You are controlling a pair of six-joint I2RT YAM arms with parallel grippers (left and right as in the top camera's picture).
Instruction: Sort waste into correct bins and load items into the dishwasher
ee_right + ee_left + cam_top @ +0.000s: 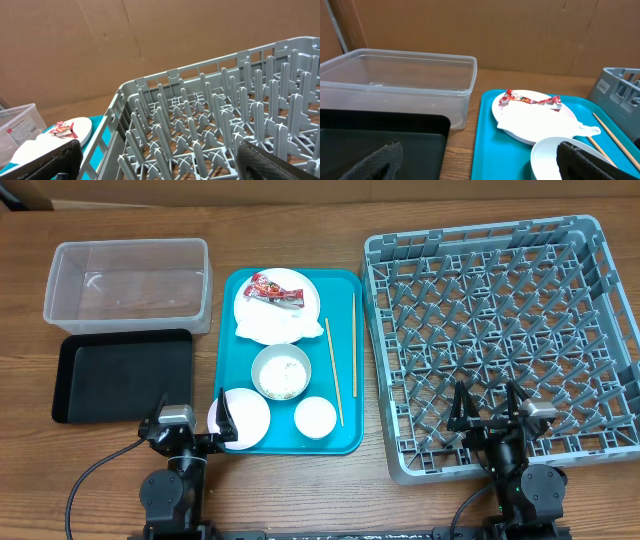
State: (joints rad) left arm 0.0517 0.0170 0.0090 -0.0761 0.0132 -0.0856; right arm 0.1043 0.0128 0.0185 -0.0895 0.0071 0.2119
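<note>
The left gripper (pixel 192 420) is seen at the lower left of the overhead frame, its jaws spread wide with nothing between them. The right gripper (pixel 487 412), at the lower right, is likewise wide open and empty.

Just above the left gripper one shallow black rectangular tray (pixel 122 375) is found, and above that one clear rectangular plastic tub (pixel 128 280). The right gripper is placed over the lower edge of one large square grey plastic dish rack (pixel 500 330).

Between bins and rack one teal serving tray (pixel 232 355) is laid. Four round dishes are counted on it:
- a round white plate (pixel 300 285) at the top
- a white bowl (pixel 258 372) in the middle, holding loose white rice grains (pixel 285 375)
- a small white cup (pixel 315 417) at the lower right
- a round white plate (pixel 250 420) at the lower left, beside the left gripper

One small red printed snack wrapper (pixel 275 292) and one crumpled white paper napkin (pixel 268 325) are seen on the top white plate. Two thin wooden chopsticks (pixel 333 375) lie along the tray's right side.

The overhead view shows the cup and both chopsticks. In the left wrist view both chopsticks, a corner of the rack and the tub's side wall are shown. A white rim is also seen at the bottom edge; which dish it belongs to cannot be told. In the right wrist view the rack's upright pegs (pixel 215 125) are shown from the side, with wood visible through the lattice floor.
</note>
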